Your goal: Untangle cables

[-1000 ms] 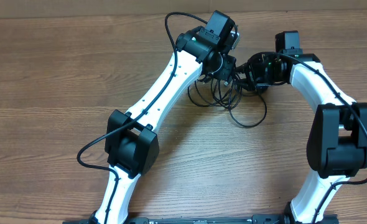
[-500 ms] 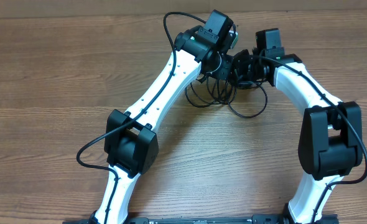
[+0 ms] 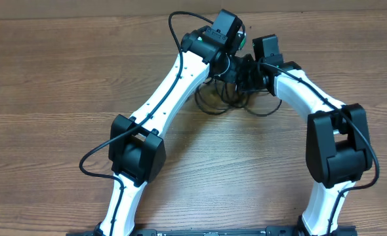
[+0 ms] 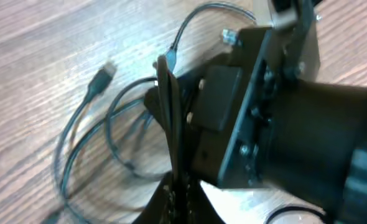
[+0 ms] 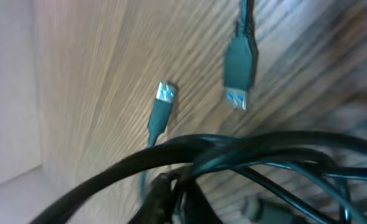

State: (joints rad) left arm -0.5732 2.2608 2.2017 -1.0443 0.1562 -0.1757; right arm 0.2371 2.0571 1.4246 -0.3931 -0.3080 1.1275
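Observation:
The cables [image 3: 227,99] are thin black cords in tangled loops on the wooden table, under both wrists. My left gripper [image 3: 234,65] is shut on a taut black strand [image 4: 168,106] that runs up from its fingertips [image 4: 177,200]. My right gripper [image 3: 247,71] sits right against the left one; its black body [image 4: 283,118] fills the right part of the left wrist view. Its fingers [image 5: 178,200] are shut on strands of the cable bundle [image 5: 264,152]. Two silver-tipped plugs [image 5: 162,99] [image 5: 239,71] lie loose on the table beyond it. Another plug [image 4: 104,76] lies at the left of the loops.
A thicker black arm wire [image 3: 177,26] arcs off the left wrist. The wooden table [image 3: 62,78] stretches to both sides. The pale far edge [image 3: 351,5] runs along the top of the overhead view.
My right arm has swung left until its gripper meets the left one. The cable loops have been drawn left and bunched tighter; the wide lower loop has shrunk.

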